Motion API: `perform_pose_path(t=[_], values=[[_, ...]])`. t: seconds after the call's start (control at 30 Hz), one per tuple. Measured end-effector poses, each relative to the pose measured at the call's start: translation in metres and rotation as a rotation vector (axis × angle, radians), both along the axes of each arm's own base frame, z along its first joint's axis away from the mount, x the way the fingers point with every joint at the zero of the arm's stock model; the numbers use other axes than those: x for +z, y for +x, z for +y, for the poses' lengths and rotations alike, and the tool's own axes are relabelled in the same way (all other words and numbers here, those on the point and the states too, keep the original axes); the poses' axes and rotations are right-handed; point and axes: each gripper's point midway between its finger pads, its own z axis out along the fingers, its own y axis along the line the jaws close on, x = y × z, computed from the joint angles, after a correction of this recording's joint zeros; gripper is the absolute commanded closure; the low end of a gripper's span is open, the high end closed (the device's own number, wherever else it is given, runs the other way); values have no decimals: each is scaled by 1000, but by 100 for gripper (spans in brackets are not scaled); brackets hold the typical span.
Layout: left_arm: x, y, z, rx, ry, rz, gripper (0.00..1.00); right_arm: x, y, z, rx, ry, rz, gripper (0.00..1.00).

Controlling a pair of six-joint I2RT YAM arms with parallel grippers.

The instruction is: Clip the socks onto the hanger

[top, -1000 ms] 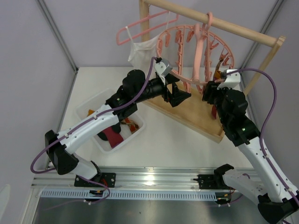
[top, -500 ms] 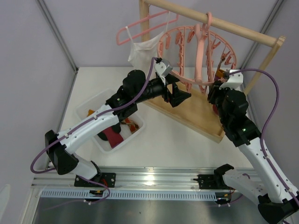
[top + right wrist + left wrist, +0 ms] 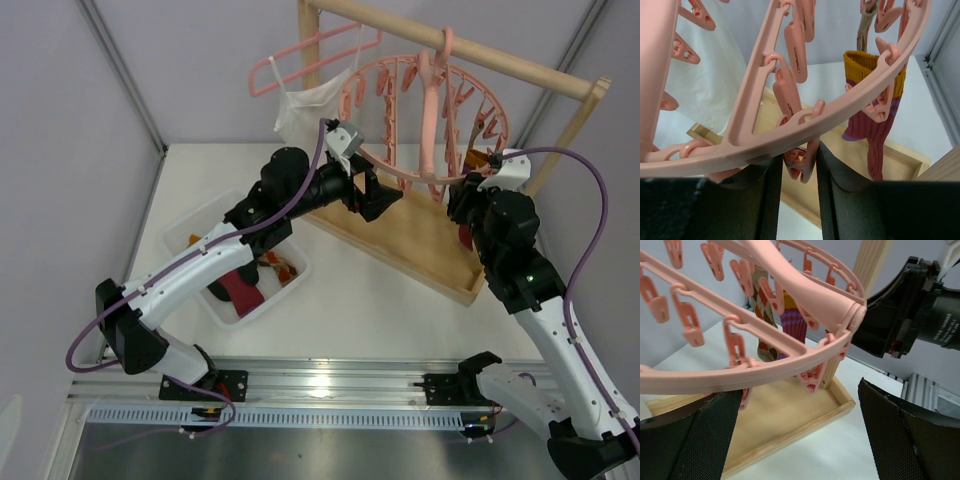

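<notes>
The round pink hanger (image 3: 430,110) hangs by its hook from the wooden rod, tilted. My right gripper (image 3: 462,198) is at its right rim, its fingers shut on a dangling pink clip (image 3: 801,162). Beside it hangs a maroon sock with a mustard cuff (image 3: 874,125). My left gripper (image 3: 375,195) stands wide open under the near rim (image 3: 765,367), holding nothing. An argyle sock (image 3: 761,305) and a purple striped sock (image 3: 792,322) hang from clips beyond the left gripper (image 3: 799,390). More socks (image 3: 250,282) lie in the bin.
A white bin (image 3: 200,225) sits on the table at the left. The wooden rack's base tray (image 3: 420,245) lies under the hanger, with its upright post (image 3: 560,140) close to the right arm. A thin pink coat hanger with a white camisole (image 3: 305,105) hangs further left.
My right gripper has closed on the clip and shifted slightly right. The hanger has swung a little. The left gripper edged up and left, still open.
</notes>
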Motion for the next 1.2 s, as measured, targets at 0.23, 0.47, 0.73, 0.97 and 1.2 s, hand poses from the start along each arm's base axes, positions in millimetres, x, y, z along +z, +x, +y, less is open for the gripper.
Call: perform_pose_path(t=[0.23,0.47,0.73,0.97,1.2], values=[[-5,18,13,52,11,20,1,0,0,4,32,75,15,100],[-15,13,15,46,10,88,1,-2,0,18,84,147,36,100],[-41,-31,-9,-7,-31,205,0,-2,0,26,108,208,50,100],[-59,-39,-48,37,-109,308,0,-2,-2,31,125,252,57,100],[-87,-9,-72,147,-116,359,1,-1,-3,35,138,286,64,100]])
